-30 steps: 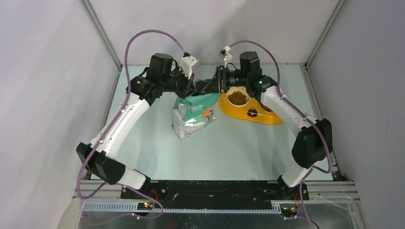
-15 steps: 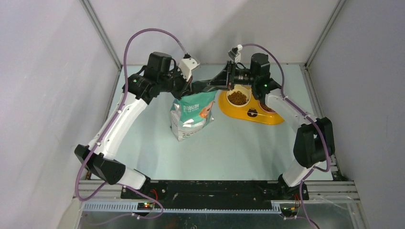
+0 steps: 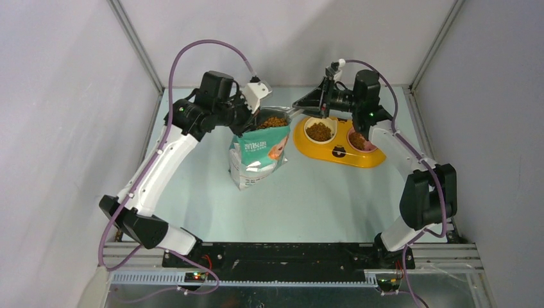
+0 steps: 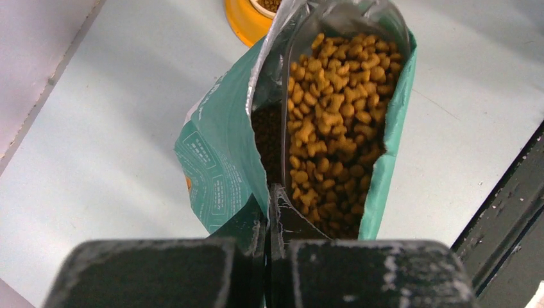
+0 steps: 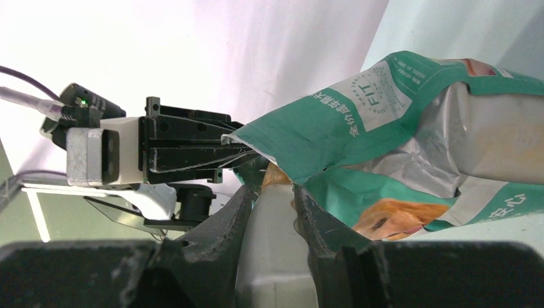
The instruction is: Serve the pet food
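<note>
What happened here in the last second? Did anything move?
The right gripper swung back to the right, away from above the bag. It drew the clear scoop it grips back with it, so the scoop's load of kibble now shows at the bag's mouth. Nothing was let go. The left gripper still pinches the bag's rim, and the yellow feeder has not moved.

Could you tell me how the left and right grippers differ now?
The left gripper pinches the bag's rim, jaws nearly touching; the right gripper clasps the scoop's handle, jaws apart. The left's bag stands on the table; the right's scoop carries kibble. Only the left gripper is fully shut.
</note>
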Available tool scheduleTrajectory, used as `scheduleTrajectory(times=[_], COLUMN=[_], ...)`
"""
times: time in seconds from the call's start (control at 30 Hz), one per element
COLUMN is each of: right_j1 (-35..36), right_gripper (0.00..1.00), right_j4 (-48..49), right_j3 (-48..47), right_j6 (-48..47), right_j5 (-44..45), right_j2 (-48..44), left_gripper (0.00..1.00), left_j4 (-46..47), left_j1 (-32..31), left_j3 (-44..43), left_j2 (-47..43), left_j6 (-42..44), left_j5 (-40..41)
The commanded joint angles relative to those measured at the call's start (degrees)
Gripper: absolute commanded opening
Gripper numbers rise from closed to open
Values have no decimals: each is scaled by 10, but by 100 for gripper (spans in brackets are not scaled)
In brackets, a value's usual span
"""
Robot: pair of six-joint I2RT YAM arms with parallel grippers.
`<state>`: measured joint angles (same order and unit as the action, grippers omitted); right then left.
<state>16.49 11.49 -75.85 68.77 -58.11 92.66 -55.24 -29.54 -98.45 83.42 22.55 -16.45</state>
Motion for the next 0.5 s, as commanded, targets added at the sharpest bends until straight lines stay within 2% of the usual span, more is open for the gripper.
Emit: scheduleTrajectory(times=[0.0, 0.2, 0.47], right_j1=[-26, -38, -41], right_gripper=[0, 0, 0], right_j4=[40, 34, -42], right_j3=[-1, 4, 14], right_j6=[56, 69, 84], right_j5=[1, 12, 59], right_j2=[-15, -21, -38], left_gripper=[0, 0, 0], left_j4=[-16, -14, -9], left_j1=[-3, -3, -3], left_j3=[-18, -10, -5], left_j2=[-16, -20, -22], left_j6=[18, 19, 13], left_j5=[10, 14, 16])
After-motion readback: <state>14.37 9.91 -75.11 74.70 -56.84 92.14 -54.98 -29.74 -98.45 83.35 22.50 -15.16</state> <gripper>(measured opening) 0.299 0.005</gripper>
